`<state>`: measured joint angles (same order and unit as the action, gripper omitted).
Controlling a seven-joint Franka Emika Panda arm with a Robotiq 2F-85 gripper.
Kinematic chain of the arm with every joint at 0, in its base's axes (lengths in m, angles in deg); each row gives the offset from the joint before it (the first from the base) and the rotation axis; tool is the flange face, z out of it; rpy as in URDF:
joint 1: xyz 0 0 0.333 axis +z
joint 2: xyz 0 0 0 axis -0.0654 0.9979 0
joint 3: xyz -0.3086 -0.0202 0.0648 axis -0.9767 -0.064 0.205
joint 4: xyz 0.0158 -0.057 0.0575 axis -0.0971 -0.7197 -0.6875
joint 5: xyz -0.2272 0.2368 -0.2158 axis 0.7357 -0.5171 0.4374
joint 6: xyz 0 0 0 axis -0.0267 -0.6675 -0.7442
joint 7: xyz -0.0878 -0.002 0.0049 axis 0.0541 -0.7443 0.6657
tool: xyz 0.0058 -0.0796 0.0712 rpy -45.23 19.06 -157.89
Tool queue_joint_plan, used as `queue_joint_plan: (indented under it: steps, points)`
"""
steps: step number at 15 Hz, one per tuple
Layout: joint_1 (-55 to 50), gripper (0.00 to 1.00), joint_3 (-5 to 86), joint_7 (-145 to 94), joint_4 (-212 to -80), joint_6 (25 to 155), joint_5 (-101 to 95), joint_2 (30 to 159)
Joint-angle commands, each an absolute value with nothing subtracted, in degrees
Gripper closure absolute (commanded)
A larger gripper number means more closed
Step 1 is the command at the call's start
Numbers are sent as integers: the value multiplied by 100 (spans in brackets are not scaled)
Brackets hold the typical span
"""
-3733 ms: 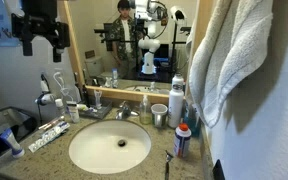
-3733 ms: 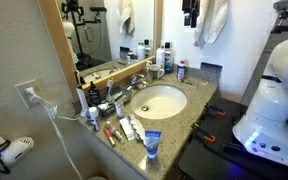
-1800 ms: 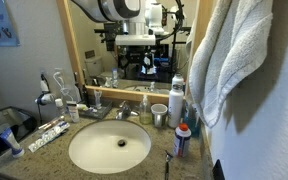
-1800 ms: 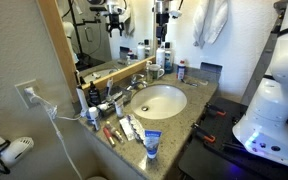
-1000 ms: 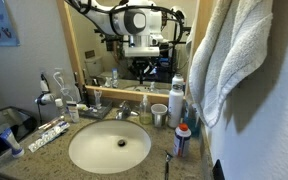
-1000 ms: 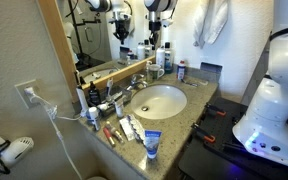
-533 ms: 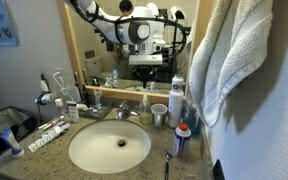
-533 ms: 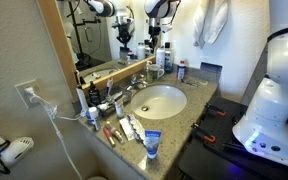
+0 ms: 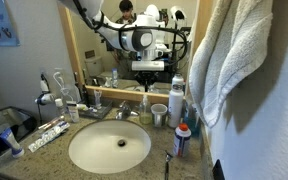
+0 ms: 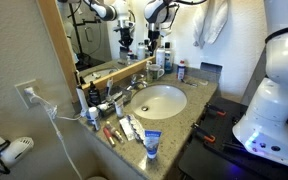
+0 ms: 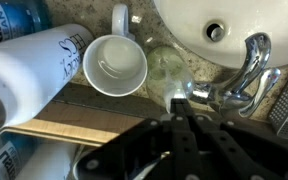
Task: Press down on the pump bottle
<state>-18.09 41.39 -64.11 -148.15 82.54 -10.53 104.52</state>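
Observation:
The pump bottle (image 9: 146, 108) stands at the back of the counter between the faucet and a white cup; its yellowish-green body (image 11: 165, 68) shows from above in the wrist view. My gripper (image 9: 147, 86) hangs straight over it with its fingers pressed together and nothing between them. In the wrist view the fingertips (image 11: 181, 108) sit right over the pump head, and whether they touch it I cannot tell. In an exterior view the gripper (image 10: 151, 52) is small, against the mirror frame.
A white cup (image 9: 160, 114) and a taller white bottle (image 9: 176, 100) stand close beside the pump bottle. The faucet (image 9: 123, 112) is on its other side, above the sink (image 9: 96, 160). A small blue-and-orange bottle (image 9: 183, 140) stands nearer the front. A towel (image 9: 234, 60) hangs alongside.
The arm has swung in over the back of the counter and come down toward the pump bottle, with the fingers shut together.

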Motion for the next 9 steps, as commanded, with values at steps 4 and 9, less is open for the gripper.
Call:
queue_joint_plan:
  steps: [4,9]
  points:
    - [-1945,100,4350,-6548,-14537,8293,-1171,10725]
    - [-1952,100,4403,-6540,-14398,8288,-1156,10867]
